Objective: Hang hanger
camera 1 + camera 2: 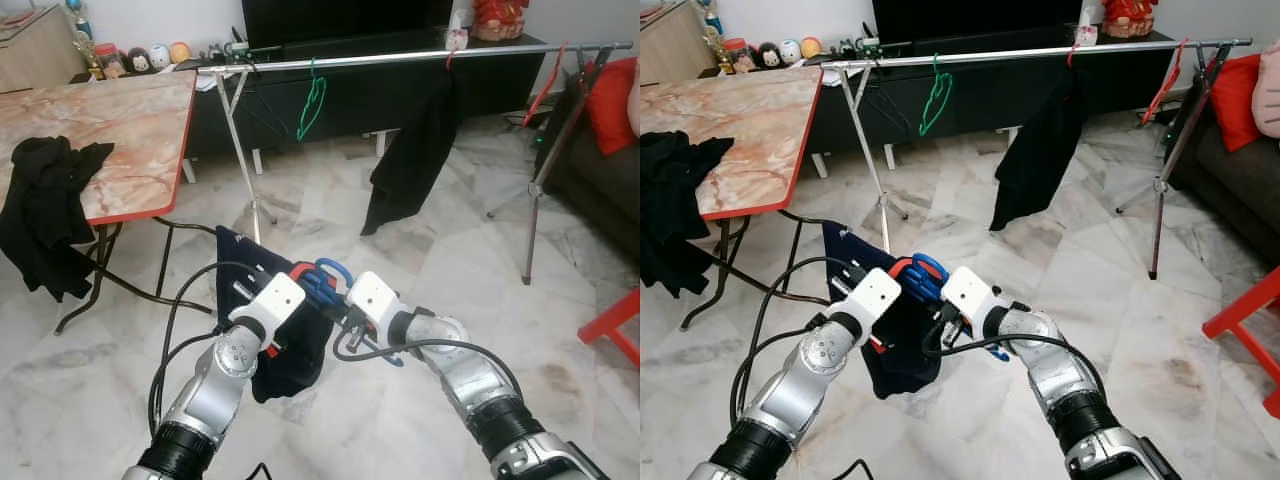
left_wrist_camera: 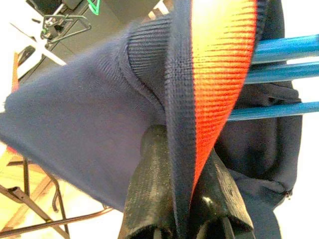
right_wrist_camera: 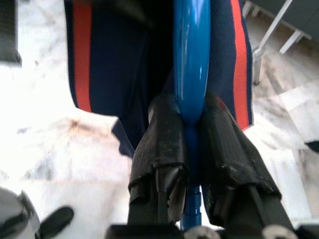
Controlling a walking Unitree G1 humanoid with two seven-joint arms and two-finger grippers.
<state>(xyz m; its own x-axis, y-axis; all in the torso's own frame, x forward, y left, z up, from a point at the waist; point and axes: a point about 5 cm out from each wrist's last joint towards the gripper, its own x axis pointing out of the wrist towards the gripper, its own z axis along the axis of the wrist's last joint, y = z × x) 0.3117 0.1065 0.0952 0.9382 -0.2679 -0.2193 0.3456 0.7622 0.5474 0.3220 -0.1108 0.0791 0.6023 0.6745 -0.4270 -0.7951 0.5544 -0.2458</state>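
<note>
Item: blue hanger [image 1: 330,275], plastic, glossy, carrying a navy garment [image 1: 285,350] with an orange-red band. It is held above the floor at 6 o'clock of the rail [image 1: 400,58]. Left gripper [image 2: 182,174]: fingers closed on the garment's banded edge. Right gripper [image 3: 192,149]: fingers clamped narrowly on the hanger's blue bar, at 3 o'clock of the left.

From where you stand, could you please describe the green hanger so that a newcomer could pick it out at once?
A long silver rail spans the room before the dark TV cabinet. The green hanger dangles toward its left end, bare. Its neighbours differ: the black garment hangs farther right, a red hanger at the far right.
</note>
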